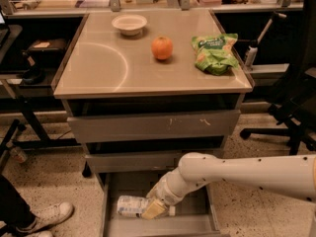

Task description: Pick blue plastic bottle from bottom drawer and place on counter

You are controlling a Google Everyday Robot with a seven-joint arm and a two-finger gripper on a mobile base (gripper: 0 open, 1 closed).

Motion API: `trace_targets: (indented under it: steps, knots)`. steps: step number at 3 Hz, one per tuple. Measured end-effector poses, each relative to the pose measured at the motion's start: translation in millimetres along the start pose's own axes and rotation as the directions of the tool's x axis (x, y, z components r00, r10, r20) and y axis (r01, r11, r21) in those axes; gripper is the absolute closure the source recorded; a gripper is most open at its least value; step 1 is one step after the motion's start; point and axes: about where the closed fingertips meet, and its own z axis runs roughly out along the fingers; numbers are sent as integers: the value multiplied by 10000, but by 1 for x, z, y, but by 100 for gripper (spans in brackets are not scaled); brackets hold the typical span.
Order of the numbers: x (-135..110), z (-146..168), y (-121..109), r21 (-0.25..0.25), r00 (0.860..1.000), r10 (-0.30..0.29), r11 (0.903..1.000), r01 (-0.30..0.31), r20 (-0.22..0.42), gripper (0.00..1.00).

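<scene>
The glossy beige counter (98, 68) tops a grey drawer cabinet on a speckled floor, with a black office chair (296, 98) to one side. On the counter stand a white bowl (129, 23), an orange (162, 48) and a green snack bag (215, 52). The bottom drawer (163, 225) is pulled out; the blue plastic bottle (129, 206) lies on its side inside. The claw (154, 209) sits at the bottle's end; whether it grips cannot be told. The drawer's front is cut off.
</scene>
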Motion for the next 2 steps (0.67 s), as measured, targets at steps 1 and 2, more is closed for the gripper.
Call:
trace_targets:
  steps: [1, 2]
  knots:
    - [-43, -43, 12, 490, 9987, -496, 9975, 499, -87, 100]
    - [-49, -49, 15, 335, 9988, -488, 9982, 489, -48, 100]
